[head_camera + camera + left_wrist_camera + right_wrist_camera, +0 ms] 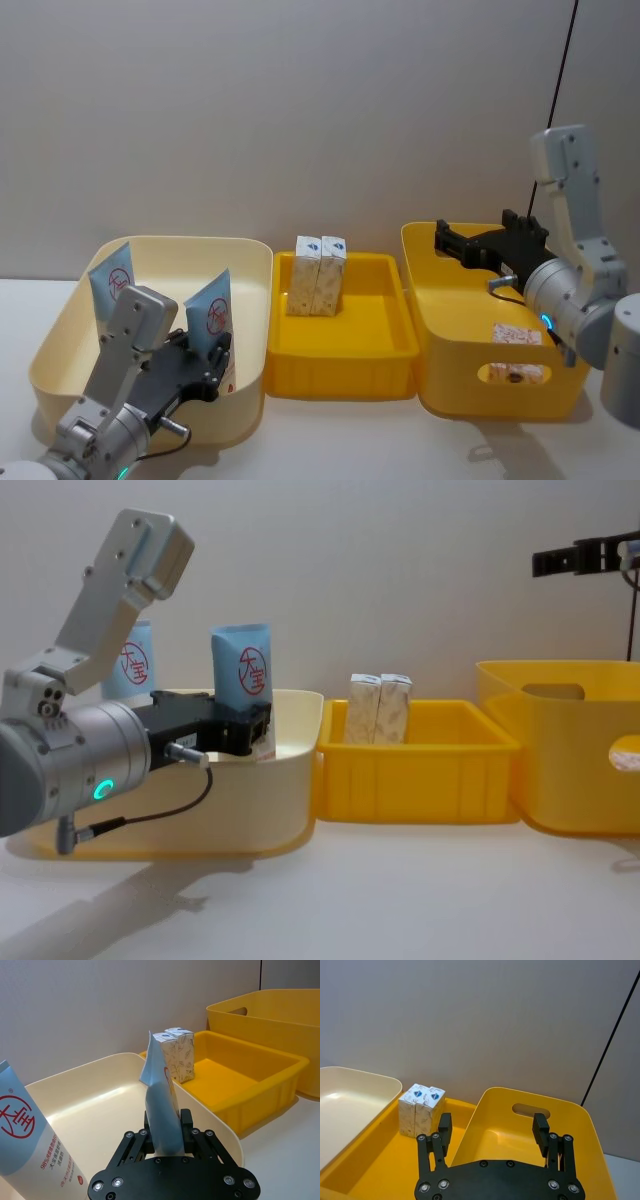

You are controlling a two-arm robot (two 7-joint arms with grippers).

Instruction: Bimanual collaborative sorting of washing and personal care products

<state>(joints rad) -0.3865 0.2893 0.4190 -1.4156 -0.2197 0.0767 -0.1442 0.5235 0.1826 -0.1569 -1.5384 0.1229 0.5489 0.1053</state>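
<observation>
A light-blue tube [213,308] with a red circled character stands upright at the near right corner of the cream bin [60,330]. My left gripper [212,358] is shut on its lower part; the left wrist view shows the tube [161,1105] edge-on between the fingers [186,1119]. A second tube [111,281] leans at the bin's far left. Two beige speckled cartons [318,275] stand side by side at the back of the shallow yellow tray [340,355]. My right gripper [455,245] hangs open and empty over the deep yellow bin [450,330], and a red-printed carton [517,333] lies inside that bin.
The three containers sit in a row on the white table: cream bin [250,800] left, shallow tray [420,780] middle, deep bin [560,760] right. A grey wall stands close behind them. A black cable [560,60] hangs by the right arm.
</observation>
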